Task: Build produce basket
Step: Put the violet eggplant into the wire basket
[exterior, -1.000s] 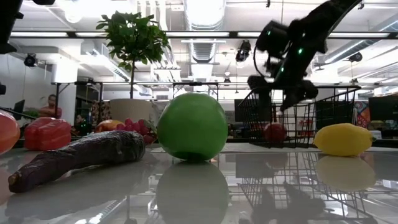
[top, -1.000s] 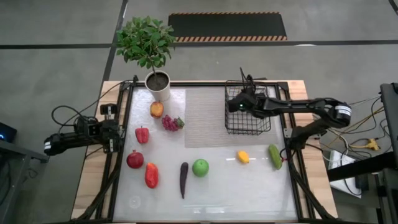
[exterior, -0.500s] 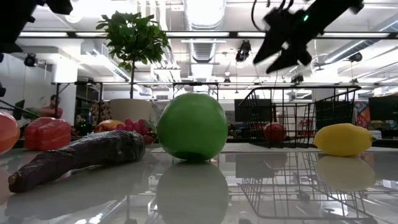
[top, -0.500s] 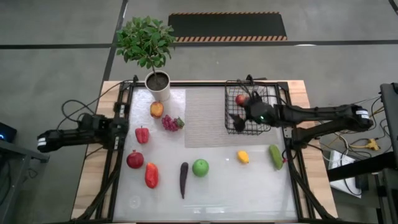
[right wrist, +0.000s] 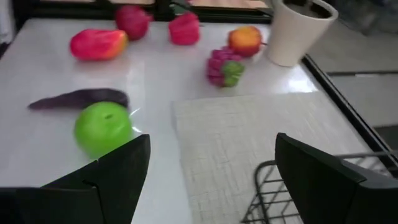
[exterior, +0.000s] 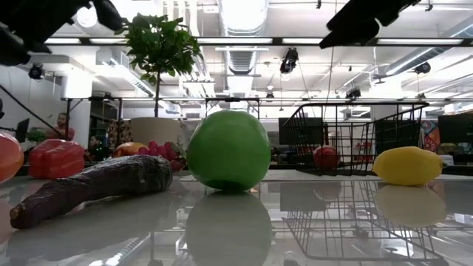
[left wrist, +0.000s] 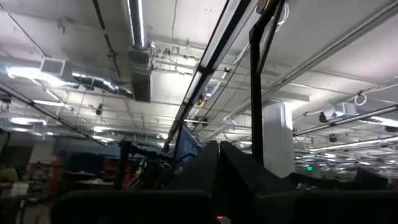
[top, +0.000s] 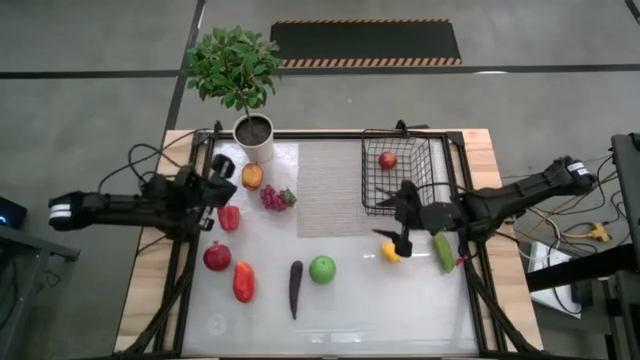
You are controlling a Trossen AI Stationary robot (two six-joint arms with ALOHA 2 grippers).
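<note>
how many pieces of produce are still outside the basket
8. By the plant pot: an orange fruit, grapes. On the left: a red pepper, a red-orange mango, a pomegranate. Along the front: an eggplant, a green apple, a cucumber. A lemon is partly hidden under the right gripper.

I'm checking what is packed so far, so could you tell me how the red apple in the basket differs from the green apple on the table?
The red apple lies inside the basket; the green apple sits on the bare white tabletop, not yet packed. The red apple looks smaller from above than the green apple. Both are round, and neither is touched by a gripper.
</note>
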